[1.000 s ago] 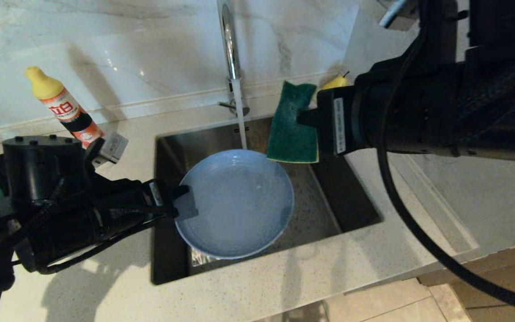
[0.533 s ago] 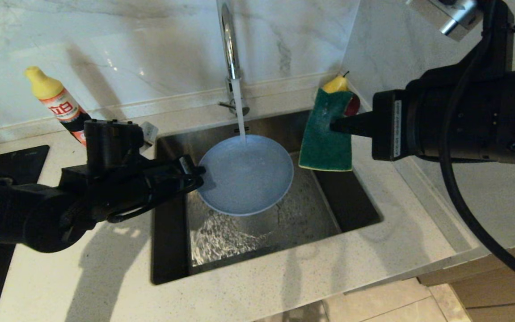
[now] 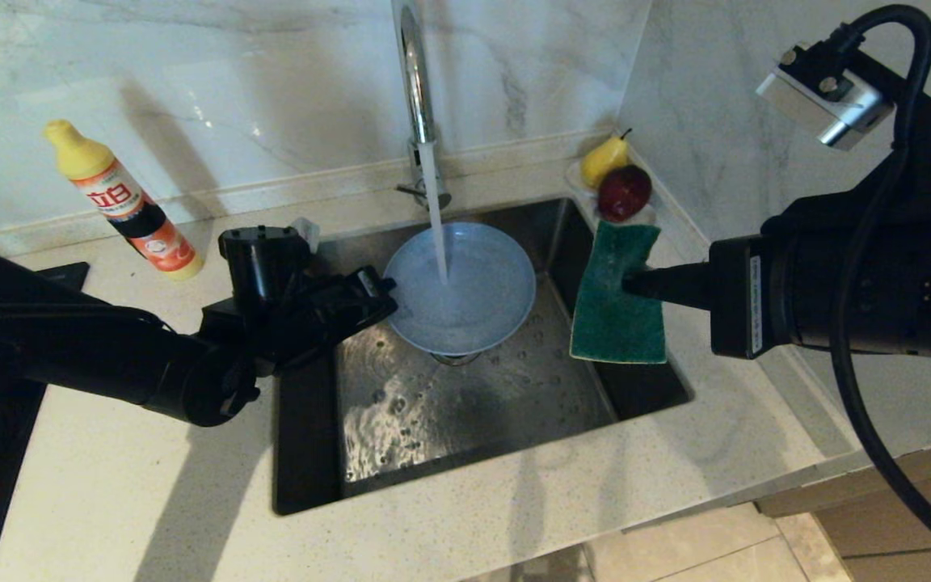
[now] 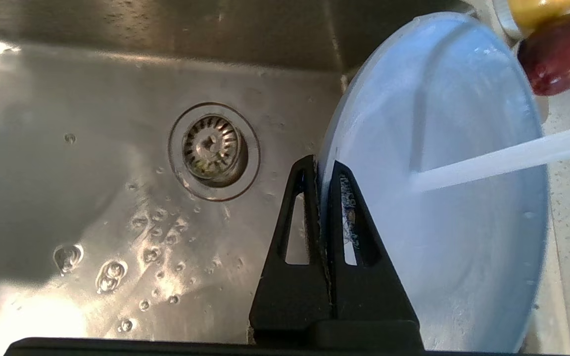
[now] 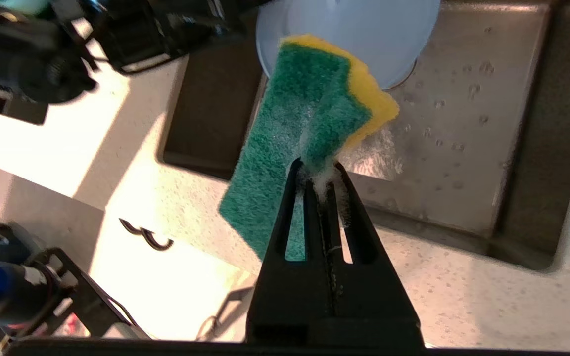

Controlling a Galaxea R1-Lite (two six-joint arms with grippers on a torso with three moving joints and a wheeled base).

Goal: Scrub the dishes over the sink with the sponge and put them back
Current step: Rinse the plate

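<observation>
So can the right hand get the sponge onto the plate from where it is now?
Probably yes: the right hand holds the sponge beside the plate, with open sink between them; only the tap stream crosses the plate.

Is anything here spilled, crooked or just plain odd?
Nothing is spilled or broken. The tap is running onto the plate, which the left gripper holds tilted over the sink. The sponge in the right gripper is pinched into a fold, off to the plate's side, not touching it.
</observation>
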